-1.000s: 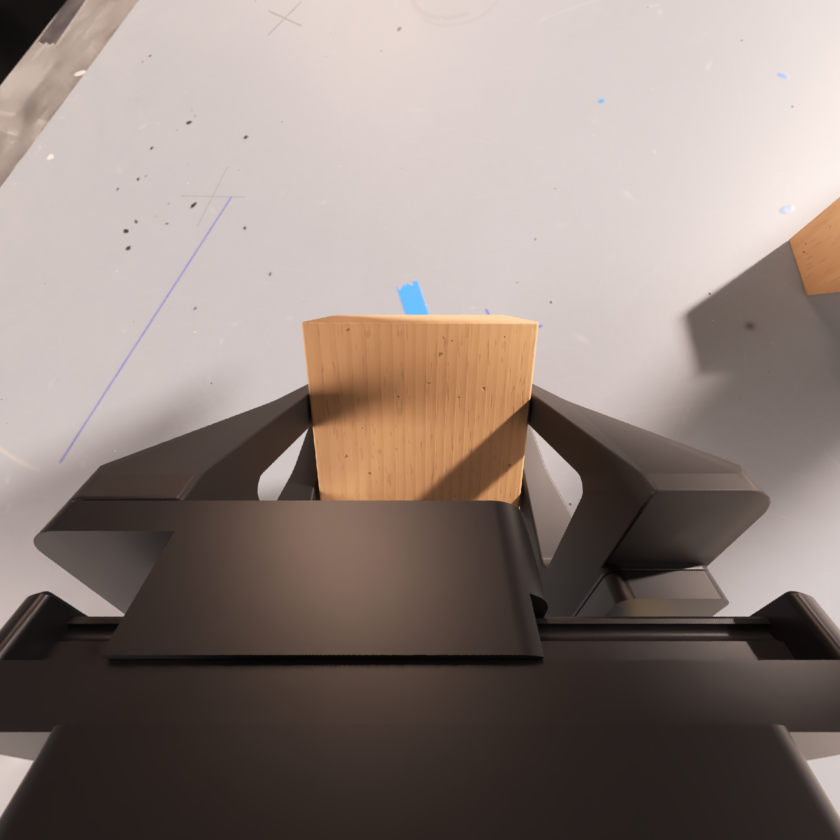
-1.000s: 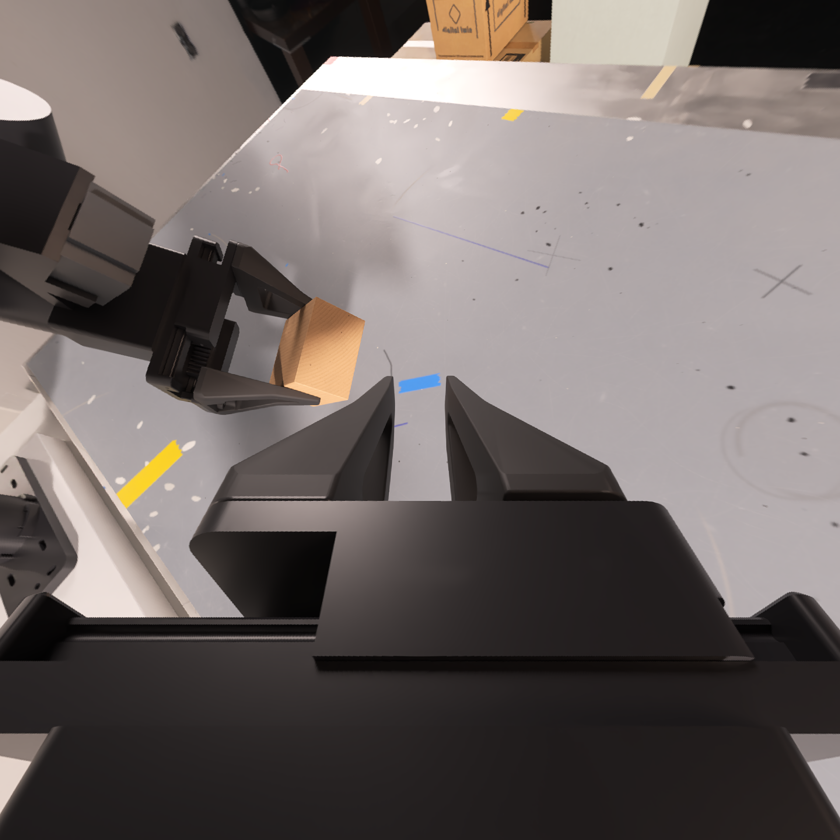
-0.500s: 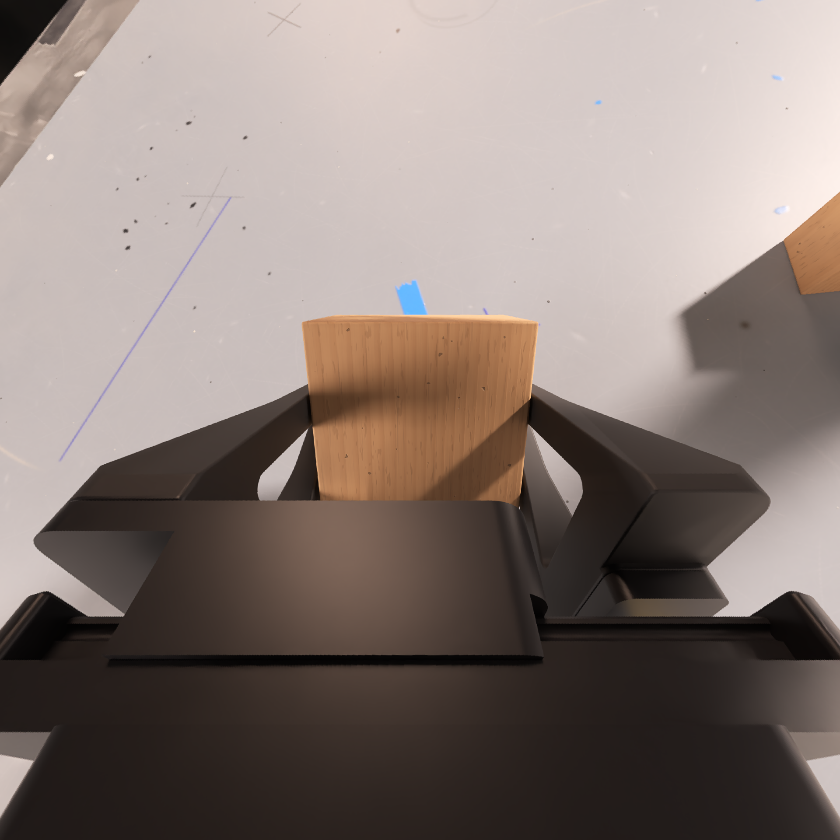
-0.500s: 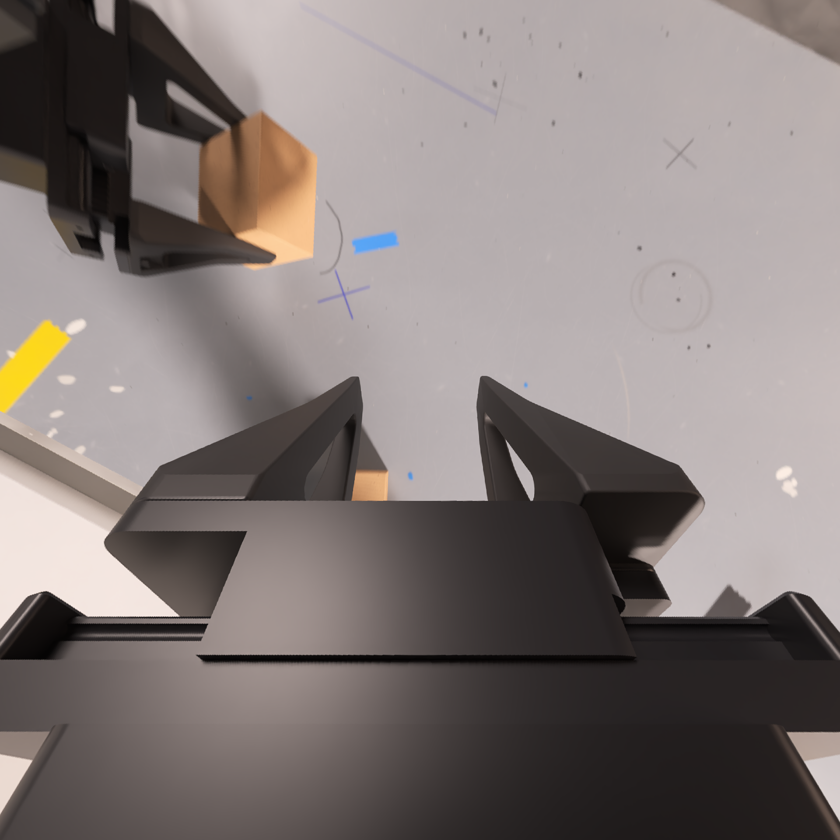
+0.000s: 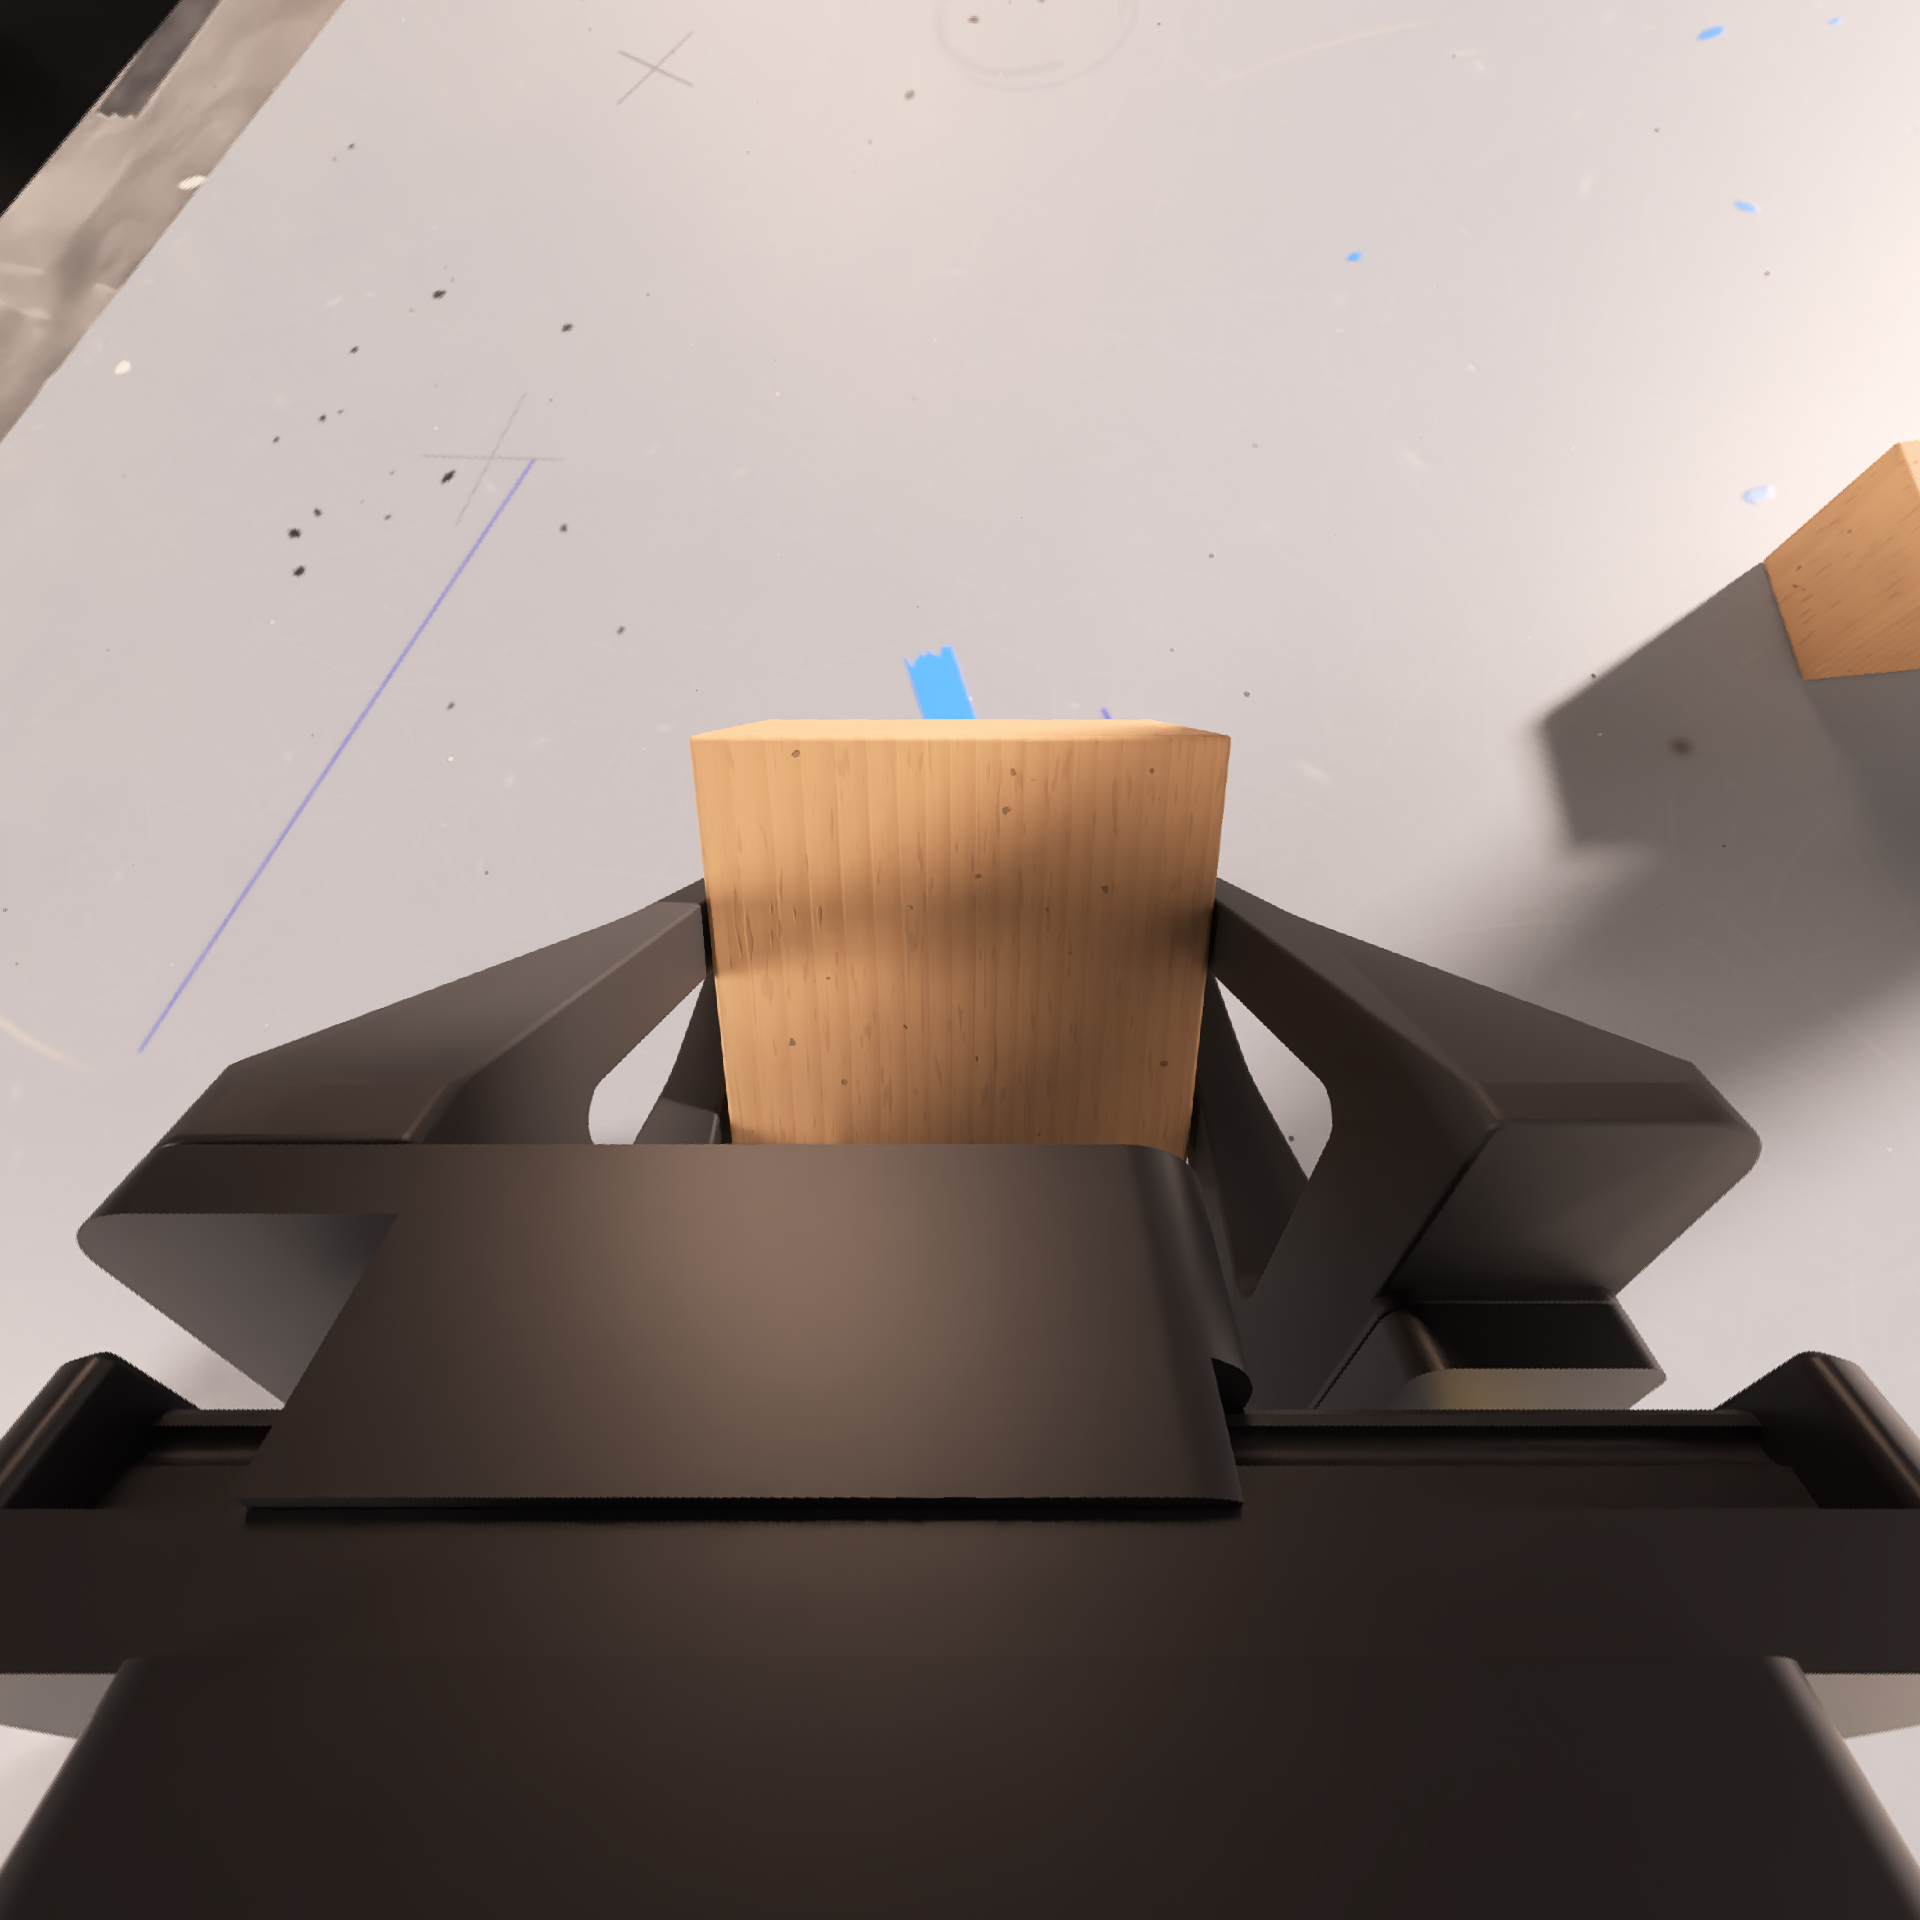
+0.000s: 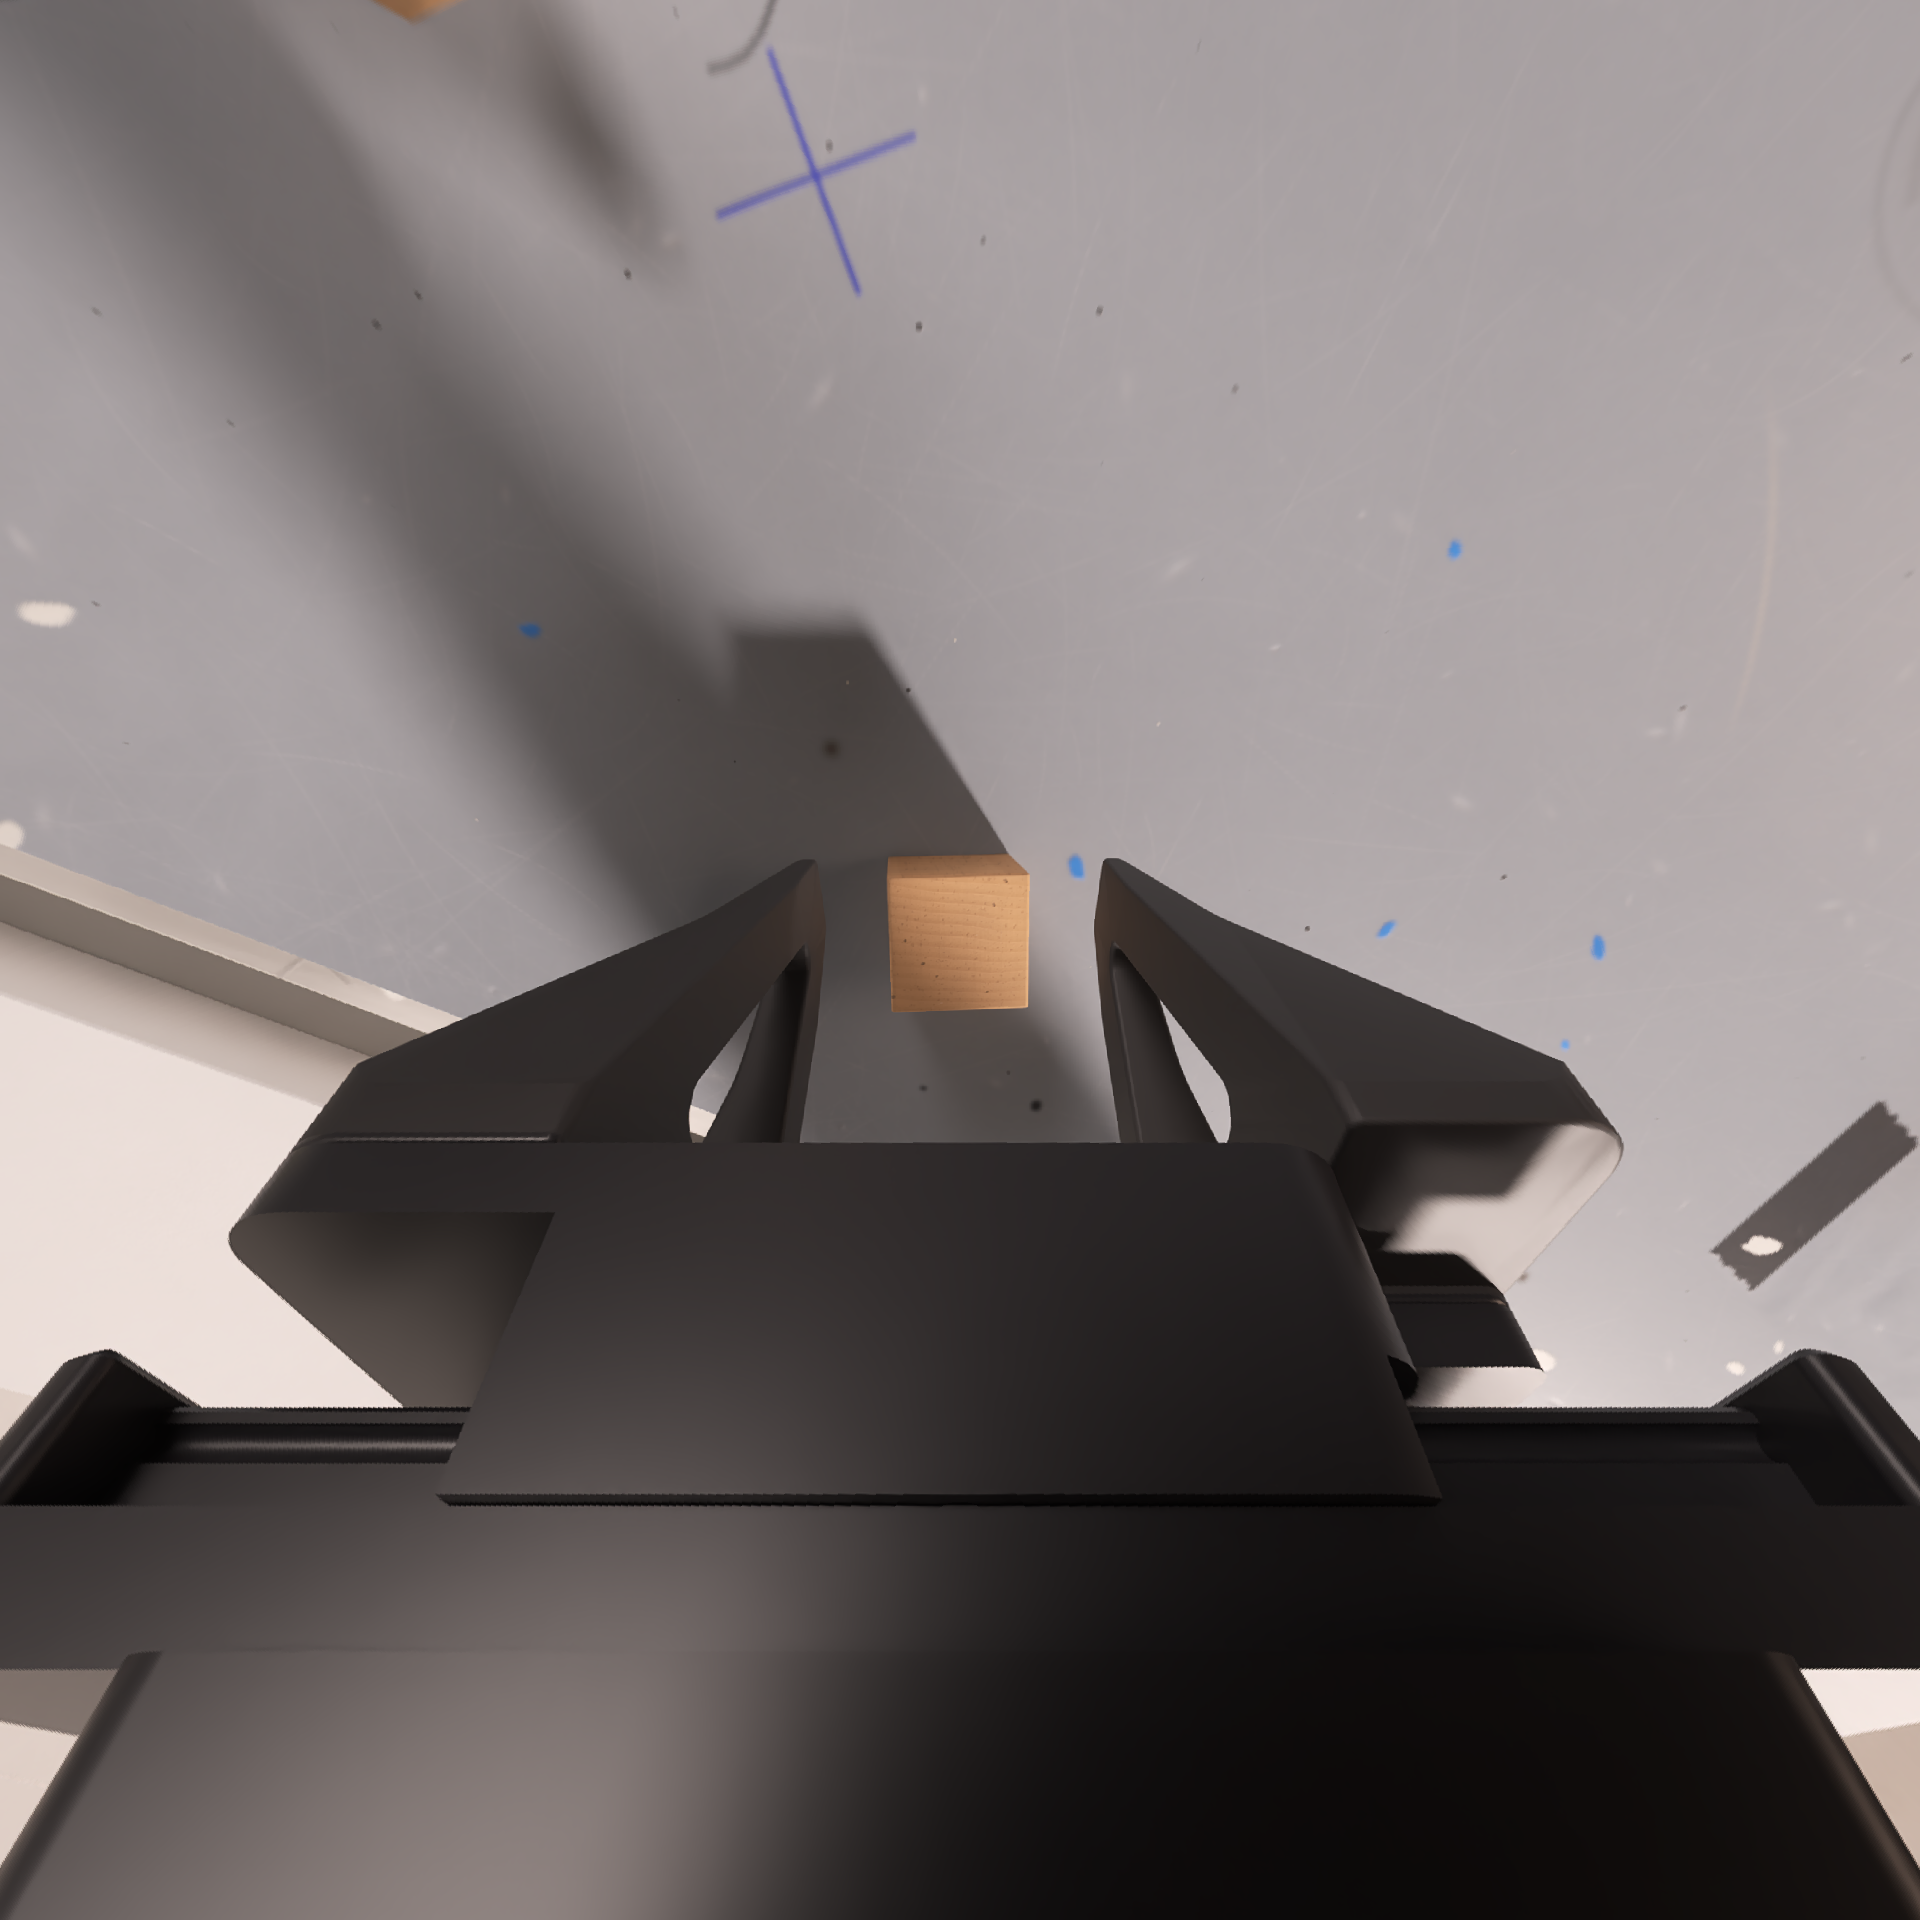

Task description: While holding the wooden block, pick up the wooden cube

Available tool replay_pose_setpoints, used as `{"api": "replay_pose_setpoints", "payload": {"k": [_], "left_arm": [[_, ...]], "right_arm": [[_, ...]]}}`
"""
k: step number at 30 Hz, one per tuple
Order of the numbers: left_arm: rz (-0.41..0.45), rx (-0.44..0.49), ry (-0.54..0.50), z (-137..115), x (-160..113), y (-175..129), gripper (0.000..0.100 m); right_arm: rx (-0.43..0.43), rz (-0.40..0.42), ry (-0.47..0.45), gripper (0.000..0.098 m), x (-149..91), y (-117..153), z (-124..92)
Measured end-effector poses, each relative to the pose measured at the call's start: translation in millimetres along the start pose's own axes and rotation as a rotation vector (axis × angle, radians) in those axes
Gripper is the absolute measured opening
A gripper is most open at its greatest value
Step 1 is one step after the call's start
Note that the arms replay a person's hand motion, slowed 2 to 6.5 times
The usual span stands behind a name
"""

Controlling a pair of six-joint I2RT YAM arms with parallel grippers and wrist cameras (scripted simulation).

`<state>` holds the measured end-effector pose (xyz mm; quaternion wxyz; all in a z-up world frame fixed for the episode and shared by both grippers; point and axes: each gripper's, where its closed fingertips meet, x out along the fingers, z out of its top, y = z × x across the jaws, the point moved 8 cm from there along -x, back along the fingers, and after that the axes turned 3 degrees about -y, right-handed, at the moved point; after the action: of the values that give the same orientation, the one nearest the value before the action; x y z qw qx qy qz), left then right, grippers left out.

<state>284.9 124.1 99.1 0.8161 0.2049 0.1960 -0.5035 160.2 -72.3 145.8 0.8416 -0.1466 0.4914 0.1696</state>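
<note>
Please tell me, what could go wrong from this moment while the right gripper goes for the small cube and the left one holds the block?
1. The right gripper is open around the wooden cube with a gap on each side; an uneven closing may push it aside.
2. The left gripper clamps only the lower part of the wooden block, so it might slip.

Readable text: none in either view.
Numbers, brands, labels: none.
Signs on the worktop (image 5: 1143, 312): only hand-drawn marks.
Blue cross (image 6: 816, 175): two crossed pen strokes, far end of the right wrist view.
Grey cross (image 5: 655, 68): faint, top of the left wrist view.
Second grey cross (image 5: 490, 457): faint, at the upper end of a blue line (image 5: 332, 758).
Blue tape (image 5: 938, 684): blank.
</note>
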Motion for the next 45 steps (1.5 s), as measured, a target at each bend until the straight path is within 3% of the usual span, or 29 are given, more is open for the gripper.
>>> {"api": "replay_pose_setpoints", "payload": {"k": [9, 18, 21, 23, 28, 33, 38, 45], "left_arm": [[0.000, 0.023, -0.029, 5.0, -6.6, -3.2, 0.063], [0.027, 0.116, -0.044, 10.8, -9.7, -10.1, 0.063], [0.028, 0.139, -0.044, 11.6, -9.9, -12.3, 0.063], [0.026, 0.149, -0.046, 12.1, -10.1, -13.4, 0.063], [0.023, 0.164, -0.051, 13.5, -10.7, -14.2, 0.063], [0.008, 0.177, -0.061, 14.2, -11.1, -15.2, 0.063], [-0.015, 0.174, -0.074, 14.5, -12.7, -13.7, 0.063], [-0.045, 0.176, -0.104, 20.1, -13.6, -9.3, 0.063]], "right_arm": [[0.014, 0.014, 0.107, 0.0419, 19.1, 3.9, -2.1], [0.000, -0.015, 0.277, 0.0393, 38.9, 3.6, -11.9], [-0.018, -0.023, 0.297, 0.0314, 43.6, 2.6, -13.9], [-0.030, -0.020, 0.281, 0.0312, 43.3, 2.2, -12.6], [-0.053, -0.039, 0.153, 0.0312, 31.9, -4.8, -1.4], [-0.023, 0.004, -0.069, 0.0312, 11.9, -14.3, 16.0], [0.075, 0.163, -0.307, 0.0312, -8.3, -33.3, 33.1], [0.212, 0.447, -0.548, 0.0312, -22.2, -60.2, 52.0]]}}
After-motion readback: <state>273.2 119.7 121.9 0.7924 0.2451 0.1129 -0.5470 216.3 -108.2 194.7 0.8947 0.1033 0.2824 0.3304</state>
